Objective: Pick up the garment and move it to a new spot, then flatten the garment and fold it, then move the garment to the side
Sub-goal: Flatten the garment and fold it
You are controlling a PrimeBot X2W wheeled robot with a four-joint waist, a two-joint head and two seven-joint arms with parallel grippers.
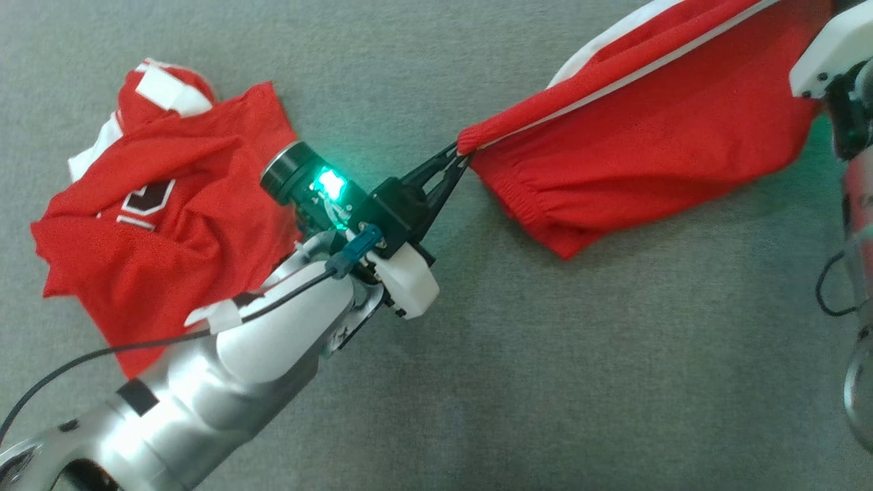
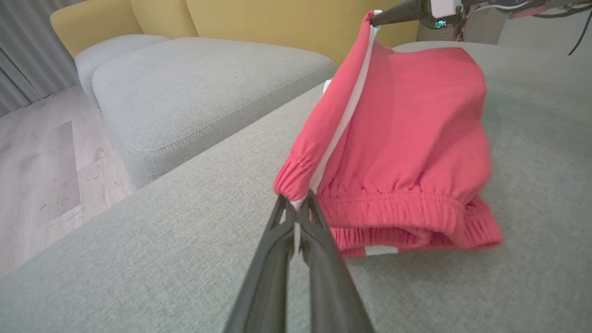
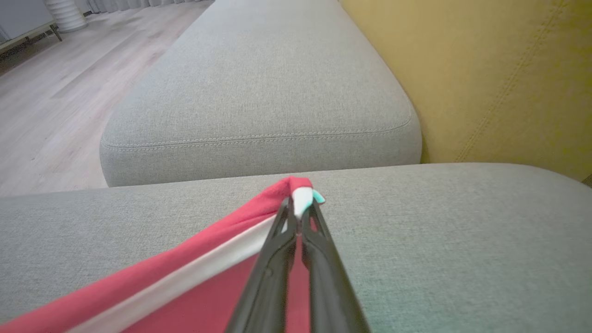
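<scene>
Grey cushions (image 3: 259, 83) sit against a yellow backrest (image 3: 499, 78); a pale wood floor (image 2: 41, 166) lies beside them; grey curtains (image 2: 18, 60) hang beyond.
</scene>
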